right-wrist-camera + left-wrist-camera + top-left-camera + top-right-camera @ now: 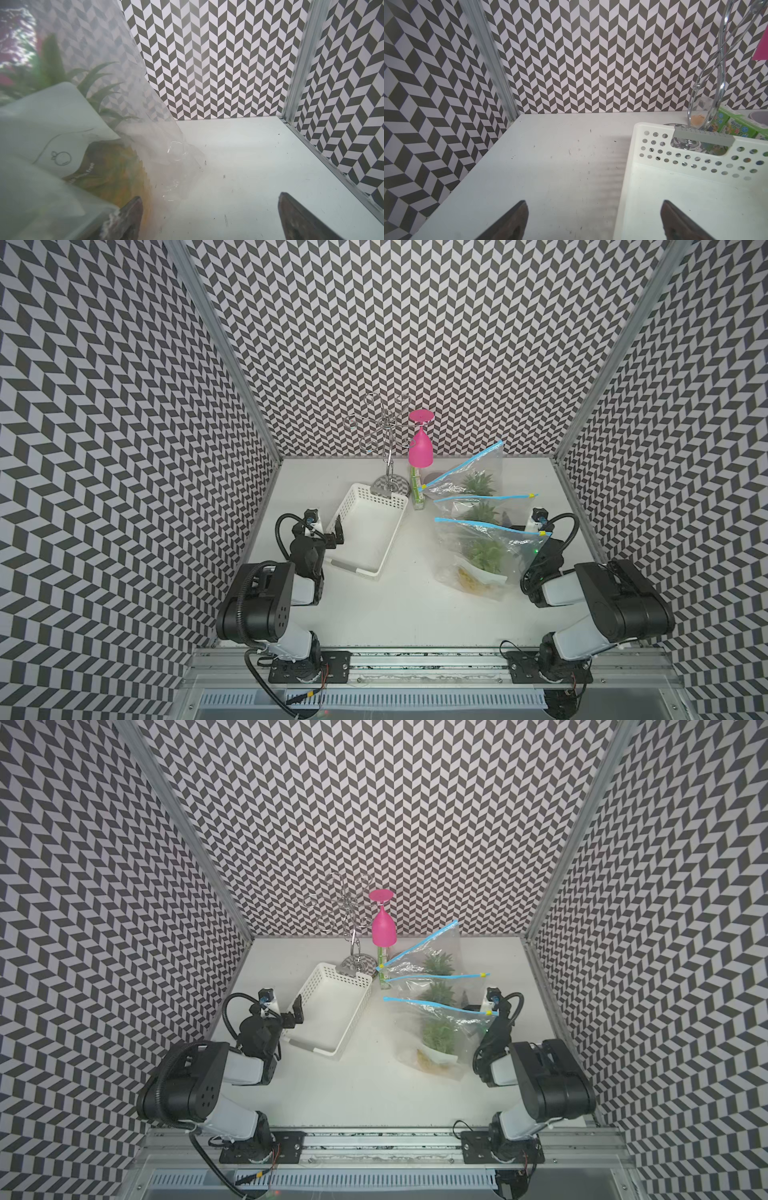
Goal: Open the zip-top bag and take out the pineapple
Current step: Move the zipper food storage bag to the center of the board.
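Overhead and wrist views of a two-arm workcell. On the white table [395,614] three clear zip-top bags stand in a row toward the robot's right, each with a blue zip strip along its top and a green crown showing through the film. We label them the nearest bag [451,547], the middle bag [457,508] and the far bag [484,464]. In the nearest bag the pineapple [484,556] stands upright, its yellow body low behind a white label. The yellow slider [542,533] sits at the end of the strip next to the right arm. The right gripper [209,218] hovers beside this bag with its jaws spread wide over bare table. One finger [133,216] lies at the film, and we cannot tell whether it touches. The left gripper [338,526] is equally wide and holds nothing, with one finger over the table and the other over the floor of the white basket [386,506]. Behind the basket stands a chrome rack [388,435] with a pink goblet [420,448] hanging upside down from it. A green carton [417,489] lies just beside the rack's foot.
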